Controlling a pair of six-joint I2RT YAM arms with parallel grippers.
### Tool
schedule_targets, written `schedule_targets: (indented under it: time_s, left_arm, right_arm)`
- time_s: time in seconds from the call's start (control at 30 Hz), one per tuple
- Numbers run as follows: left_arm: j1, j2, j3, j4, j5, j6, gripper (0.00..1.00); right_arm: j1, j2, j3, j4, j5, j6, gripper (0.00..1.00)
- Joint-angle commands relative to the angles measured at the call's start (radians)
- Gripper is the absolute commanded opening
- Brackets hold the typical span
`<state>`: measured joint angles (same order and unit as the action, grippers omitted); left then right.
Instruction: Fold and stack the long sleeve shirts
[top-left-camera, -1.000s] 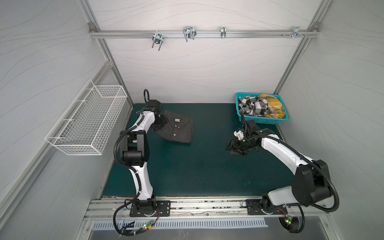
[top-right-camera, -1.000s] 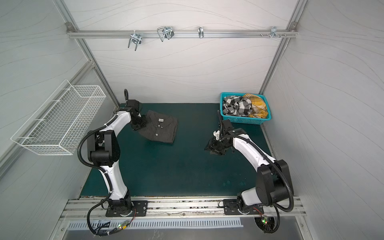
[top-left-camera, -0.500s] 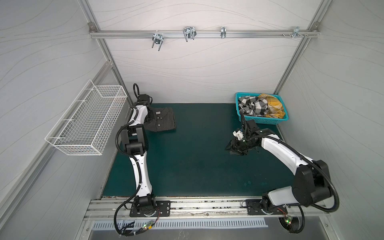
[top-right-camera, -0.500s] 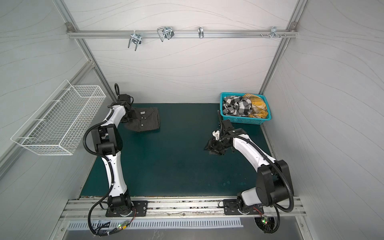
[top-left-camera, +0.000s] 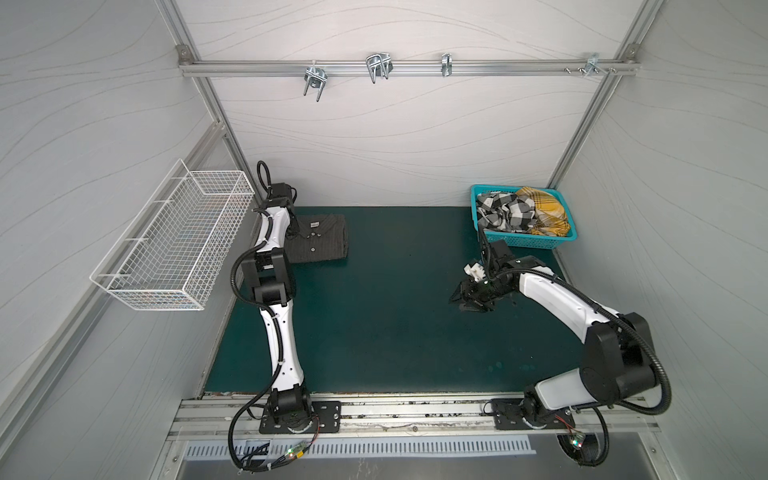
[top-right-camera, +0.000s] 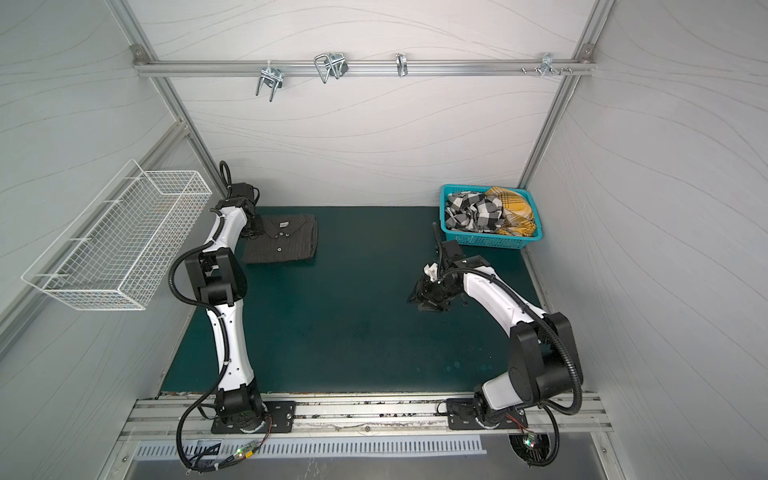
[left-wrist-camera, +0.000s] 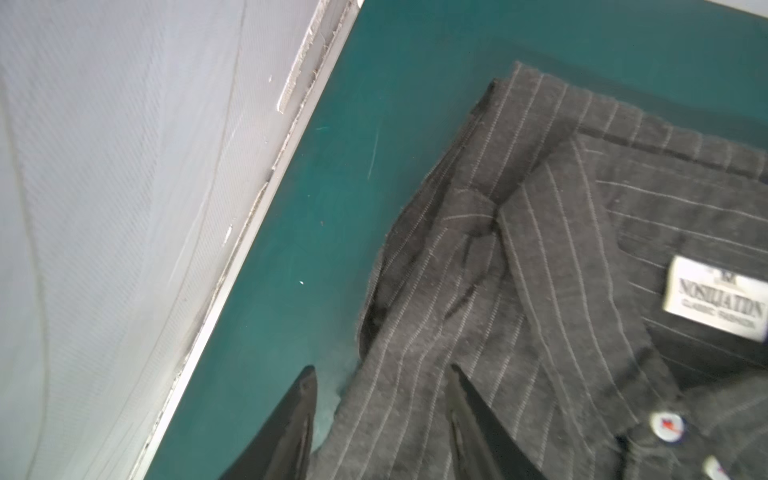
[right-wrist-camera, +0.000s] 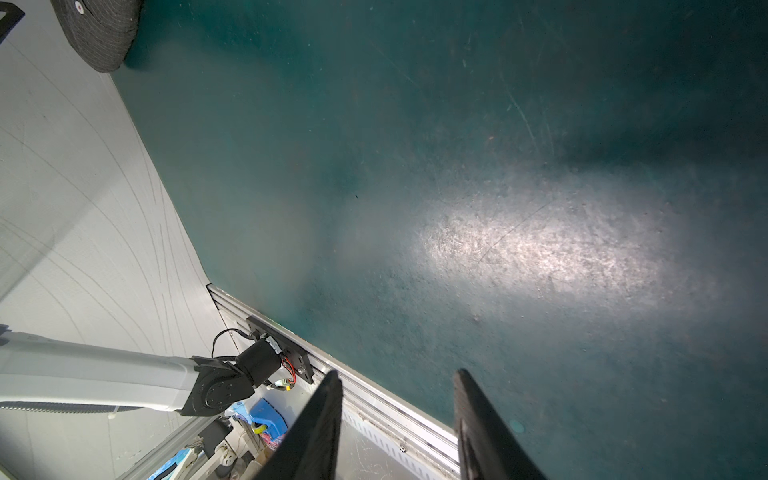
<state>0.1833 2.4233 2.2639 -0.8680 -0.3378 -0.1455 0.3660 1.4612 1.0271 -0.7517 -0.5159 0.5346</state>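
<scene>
A folded dark charcoal pinstriped shirt (top-left-camera: 322, 241) (top-right-camera: 286, 245) lies flat in the back left corner of the green mat, collar and white buttons up. My left gripper (top-left-camera: 292, 229) (left-wrist-camera: 381, 368) sits at its left edge with the jaws apart, one finger over the mat and one over the cloth (left-wrist-camera: 540, 291). A black-and-white checked shirt (top-left-camera: 505, 212) and a mustard plaid shirt (top-left-camera: 544, 208) lie crumpled in the teal basket (top-left-camera: 523, 241). My right gripper (top-left-camera: 457, 302) (right-wrist-camera: 397, 371) hovers open above bare mat in front of the basket, holding nothing.
A white wire basket (top-left-camera: 174, 241) hangs on the left wall beside the left arm. A metal rail with hooks (top-left-camera: 374, 68) runs across the back wall. The back and left walls stand close to the folded shirt.
The left arm slid the folded charcoal shirt back and left into the corner, then opened its jaws and let the cloth go. The right arm stayed still.
</scene>
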Motion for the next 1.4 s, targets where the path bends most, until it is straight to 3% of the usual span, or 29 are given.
schedule_targets:
  time_s: [0.0,0.07,0.17,0.37,0.5,0.93,1.07,1.23,1.37]
  left_arm:
    - [-0.074,-0.101,-0.047,-0.018,-0.006,-0.054,0.52]
    - [-0.13,-0.134,-0.093,-0.013,-0.028,-0.069,0.53]
    - [-0.212,-0.152,-0.153,0.0,0.023,-0.096,0.5]
    - [-0.311,-0.077,-0.128,-0.019,0.152,-0.176,0.31]
    - [-0.318,-0.013,-0.087,-0.038,0.229,-0.2,0.21]
    - [-0.289,-0.001,-0.15,-0.056,0.198,-0.193,0.12]
    - [-0.283,-0.031,-0.194,-0.032,0.222,-0.199,0.16]
    - [-0.294,-0.098,-0.185,-0.032,0.327,-0.219,0.36]
    - [-0.314,-0.223,-0.196,-0.023,0.387,-0.235,0.44]
  right_arm:
    - [0.02,-0.022,0.017,-0.026,0.005,0.016,0.46]
    - [0.032,-0.027,0.021,-0.027,0.012,0.02,0.46]
    - [0.04,-0.039,0.025,-0.029,0.02,0.027,0.46]
    - [0.04,-0.067,0.02,-0.038,0.037,0.03,0.45]
    - [0.04,-0.079,0.013,-0.044,0.042,0.029,0.45]
    - [0.043,-0.081,0.016,-0.044,0.048,0.031,0.43]
    - [0.043,-0.082,0.025,-0.046,0.048,0.031,0.43]
    - [0.042,-0.085,0.076,-0.067,0.077,0.024,0.43]
    - [0.018,-0.08,0.175,-0.078,0.167,0.029,0.45]
